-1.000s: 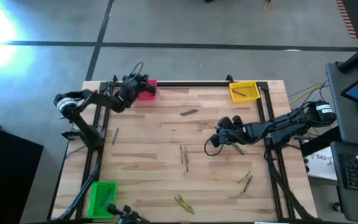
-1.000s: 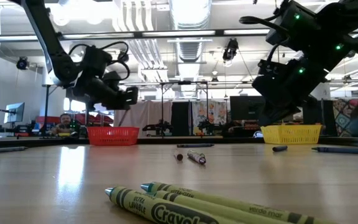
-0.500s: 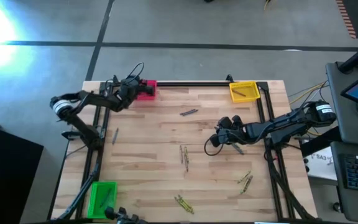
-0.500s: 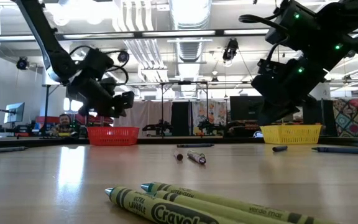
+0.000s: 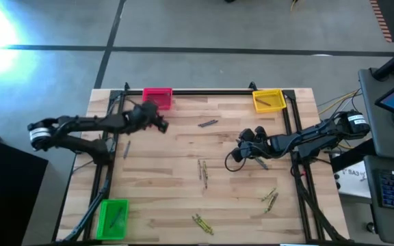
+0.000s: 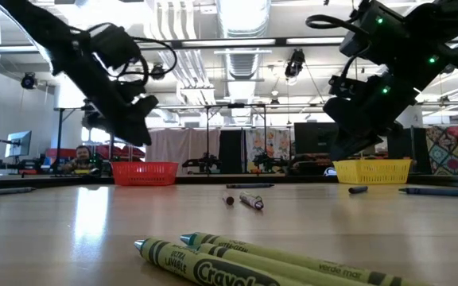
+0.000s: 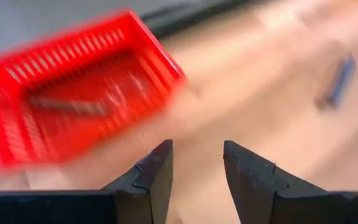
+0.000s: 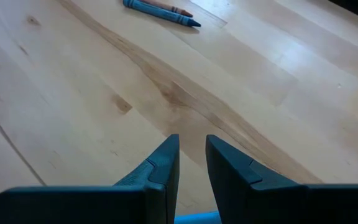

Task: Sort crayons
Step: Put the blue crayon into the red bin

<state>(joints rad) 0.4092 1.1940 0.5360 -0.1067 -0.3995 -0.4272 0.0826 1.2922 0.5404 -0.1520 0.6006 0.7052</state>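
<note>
High view, left to right: left end effector [image 5: 161, 124], fingers parted and empty, sits just beside the red bin [image 5: 157, 98]; the nearest crayon pair [image 5: 207, 124] lies to its right, long axis roughly across the worktop [image 5: 183, 198]; right end effector [image 5: 240, 153] narrowly parted, holding a blue crayon

Overhead camera above the table [image 5: 183, 147], table-level camera across it, two close wrist cameras.
</note>
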